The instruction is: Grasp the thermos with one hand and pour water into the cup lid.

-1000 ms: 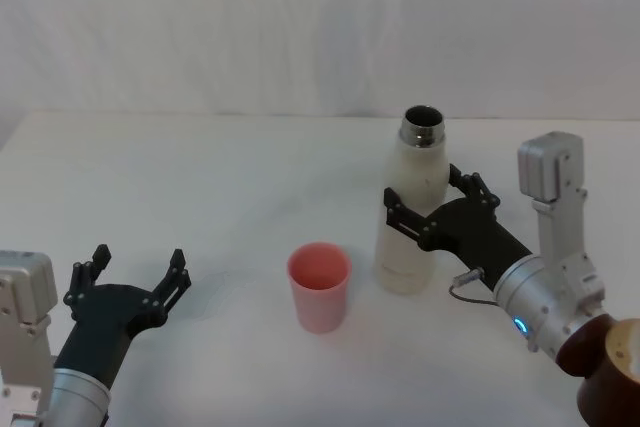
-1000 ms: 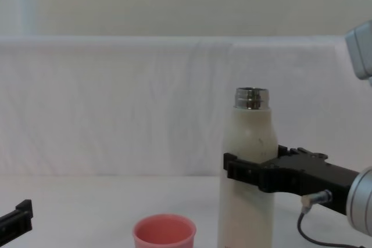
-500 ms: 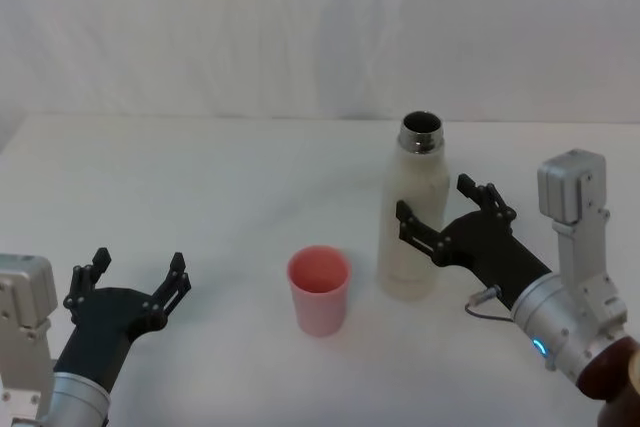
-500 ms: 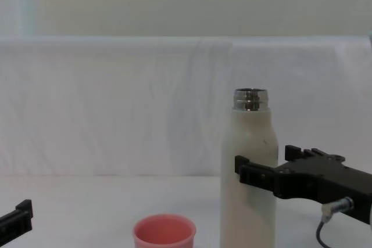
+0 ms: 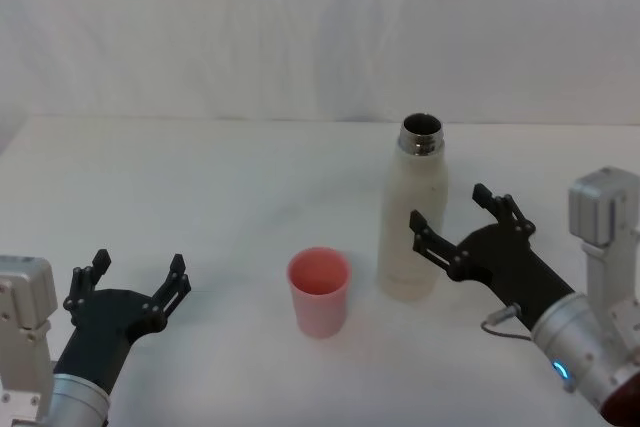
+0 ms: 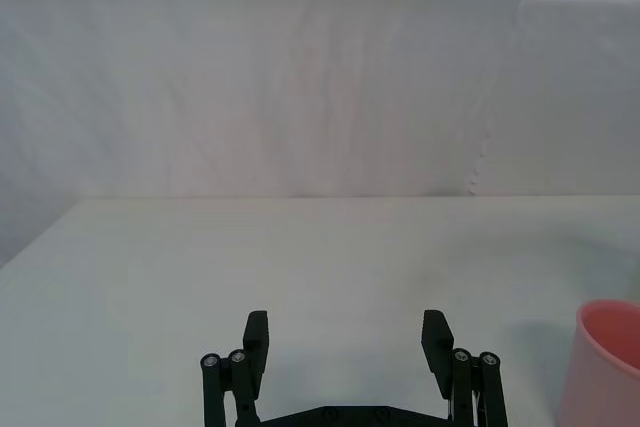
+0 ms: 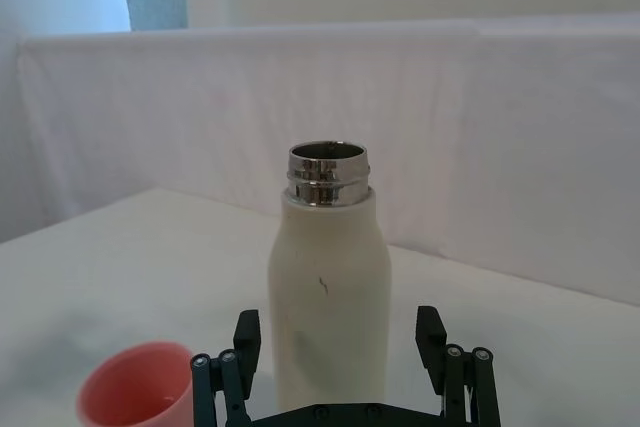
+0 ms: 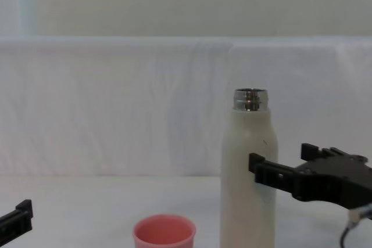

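The white worktop (image 5: 200,177) runs wide under everything, draped at the back. On it the thermos (image 5: 412,217) stands upright, right of centre, its steel neck uncapped. From here it looks like a stiff, smooth-sided bottle, likely heavy if it holds water and apt to slip in a loose pinch, so I'd take it round the straight middle of the body, below the rounded shoulder, where the sides are parallel.

The right gripper (image 5: 465,222) sits just beside the thermos on its right, fingers spread wide and clear of the wall, one finger partly in front of the bottle in the chest view. The left gripper (image 5: 135,277) rests low near the left front edge, also spread wide with nothing in it.

The cup lid (image 5: 319,290) stands mouth up, just left of the thermos and a little nearer the robot, light enough to tip if knocked.
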Tool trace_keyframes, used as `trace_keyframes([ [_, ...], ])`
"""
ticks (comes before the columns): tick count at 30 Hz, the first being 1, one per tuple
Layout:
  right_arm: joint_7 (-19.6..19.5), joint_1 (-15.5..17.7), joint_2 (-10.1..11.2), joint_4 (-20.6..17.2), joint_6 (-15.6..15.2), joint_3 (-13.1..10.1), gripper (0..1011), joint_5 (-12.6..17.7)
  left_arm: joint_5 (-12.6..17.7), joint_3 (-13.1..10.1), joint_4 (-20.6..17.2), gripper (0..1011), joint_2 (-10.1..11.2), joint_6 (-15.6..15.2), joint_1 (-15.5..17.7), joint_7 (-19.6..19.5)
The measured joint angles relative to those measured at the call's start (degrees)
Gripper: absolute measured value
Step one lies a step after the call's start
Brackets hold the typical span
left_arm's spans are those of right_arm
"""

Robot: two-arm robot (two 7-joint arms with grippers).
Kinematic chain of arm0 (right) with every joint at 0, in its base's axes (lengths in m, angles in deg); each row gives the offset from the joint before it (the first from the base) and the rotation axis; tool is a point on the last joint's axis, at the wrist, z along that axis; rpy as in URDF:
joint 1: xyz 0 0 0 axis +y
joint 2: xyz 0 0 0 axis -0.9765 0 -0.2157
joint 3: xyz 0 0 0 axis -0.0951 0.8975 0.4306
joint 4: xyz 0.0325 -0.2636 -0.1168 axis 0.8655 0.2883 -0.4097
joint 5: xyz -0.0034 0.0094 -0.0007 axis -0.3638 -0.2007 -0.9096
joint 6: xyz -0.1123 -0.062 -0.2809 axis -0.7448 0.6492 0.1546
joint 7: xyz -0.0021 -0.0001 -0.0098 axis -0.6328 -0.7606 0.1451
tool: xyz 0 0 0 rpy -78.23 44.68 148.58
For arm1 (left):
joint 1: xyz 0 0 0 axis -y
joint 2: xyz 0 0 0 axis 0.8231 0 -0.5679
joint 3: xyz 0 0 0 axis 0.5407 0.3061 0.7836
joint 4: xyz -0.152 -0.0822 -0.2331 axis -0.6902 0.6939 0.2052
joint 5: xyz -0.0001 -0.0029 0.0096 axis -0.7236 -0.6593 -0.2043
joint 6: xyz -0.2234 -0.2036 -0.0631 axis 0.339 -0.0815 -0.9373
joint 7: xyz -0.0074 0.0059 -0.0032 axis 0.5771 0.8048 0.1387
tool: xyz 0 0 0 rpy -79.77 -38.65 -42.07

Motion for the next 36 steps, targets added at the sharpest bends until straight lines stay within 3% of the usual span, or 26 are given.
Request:
trace_keyframes([
  [8, 1.0, 5.1, 2.3, -3.5, 1.8, -0.9, 1000, 0.7, 0.0, 0.0, 0.0, 1001, 0.0, 0.0, 0.0, 0.0],
  [13, 2.2, 6.5, 3.3, -3.0, 3.7, -0.6, 1000, 0.7, 0.0, 0.0, 0.0, 1001, 0.0, 0.0, 0.0, 0.0],
  [28, 4.5, 4.0, 1.9, 4.1, 7.6, 1.7, 1000, 1.7, 0.0, 0.0, 0.0, 1001, 0.0, 0.0, 0.0, 0.0],
  [36, 4.6, 4.0, 1.9, 4.2, 7.7, 1.8, 1000, 1.8, 0.0, 0.0, 0.0, 1001, 0.0, 0.0, 0.0, 0.0],
])
